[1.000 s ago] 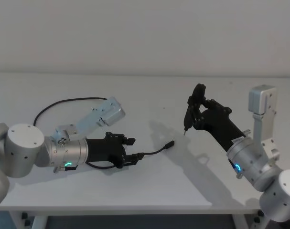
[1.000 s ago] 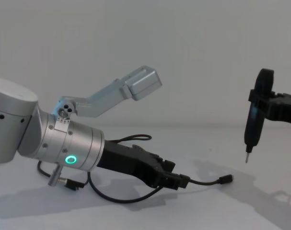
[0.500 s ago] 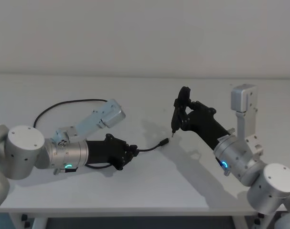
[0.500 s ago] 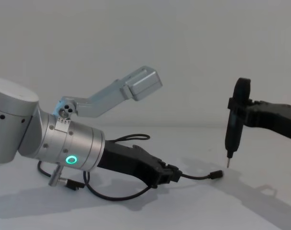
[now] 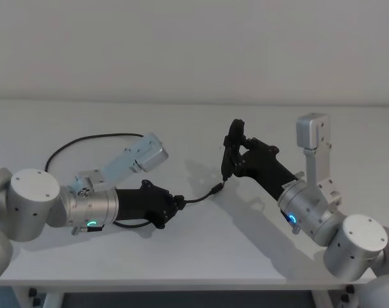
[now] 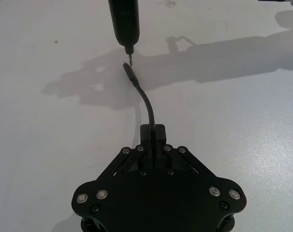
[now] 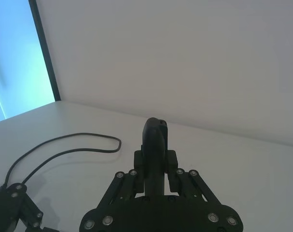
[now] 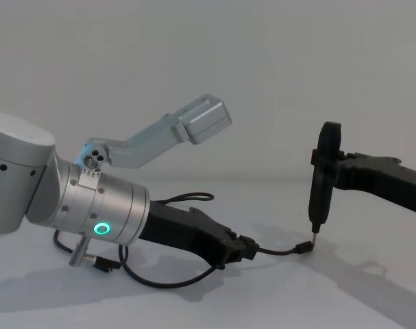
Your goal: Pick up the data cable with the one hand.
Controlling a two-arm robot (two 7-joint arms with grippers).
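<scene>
The data cable (image 5: 91,138) is looped across the white worktop (image 5: 200,250) and pinched near one end by the left tool (image 5: 176,204). Beside its free plug (image 8: 303,247), a pen-like driver (image 8: 322,179) is clamped upright by the right tool (image 5: 232,151).

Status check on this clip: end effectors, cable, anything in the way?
Left end effector shut on data cable near its plug. Right end effector shut on pen-like tool, tip just above the plug. Nothing blocking.
</scene>
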